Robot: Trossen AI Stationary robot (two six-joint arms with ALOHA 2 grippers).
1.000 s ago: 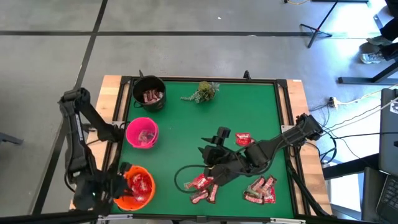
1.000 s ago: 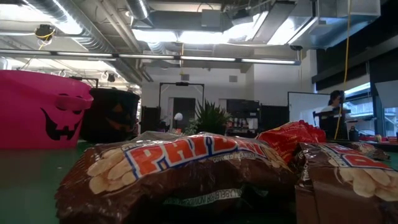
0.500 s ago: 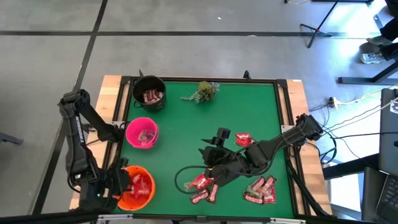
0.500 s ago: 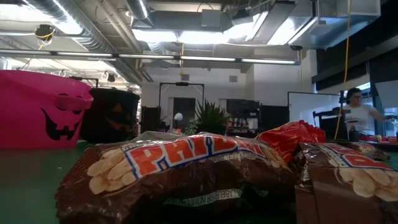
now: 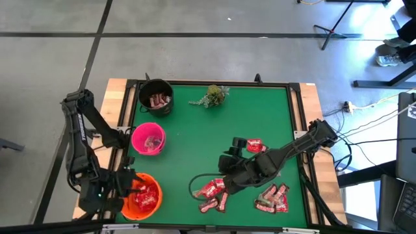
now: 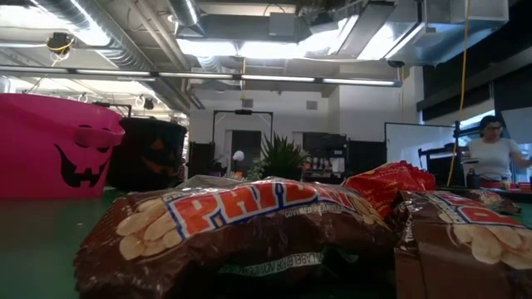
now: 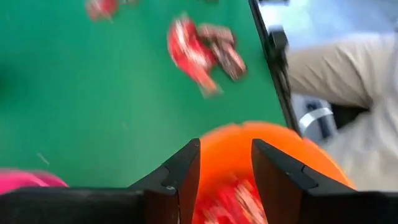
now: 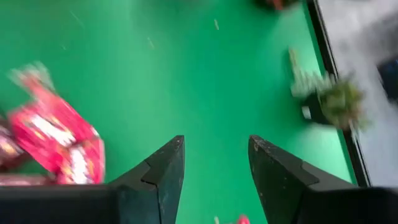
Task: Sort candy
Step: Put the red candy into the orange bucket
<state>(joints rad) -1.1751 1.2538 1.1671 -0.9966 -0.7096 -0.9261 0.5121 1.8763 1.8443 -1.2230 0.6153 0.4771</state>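
Observation:
My left gripper (image 5: 130, 186) stands open over the rim of the orange bowl (image 5: 144, 197) at the near left corner; red candy (image 7: 239, 202) lies inside it below the fingers (image 7: 225, 171). My right gripper (image 5: 226, 174) is open above bare green mat (image 8: 214, 112), just on the far side of a candy pile (image 5: 211, 194) with red packets (image 8: 59, 143). A second pile (image 5: 272, 198) and one red packet (image 5: 255, 147) lie to the right. In the low view a brown packet (image 6: 249, 224) fills the foreground.
A pink bowl (image 5: 148, 140) and a black bowl (image 5: 156, 97) holding brown bars stand along the left edge. A green sprig (image 5: 211, 96) lies at the far edge. A dark cable loops from my right arm above the mat (image 5: 195, 183). A person (image 6: 492, 154) stands in the room behind.
My right gripper has shifted a little toward the table's right edge, and the cable loop has gone along with it. The candy piles have stayed where they were.

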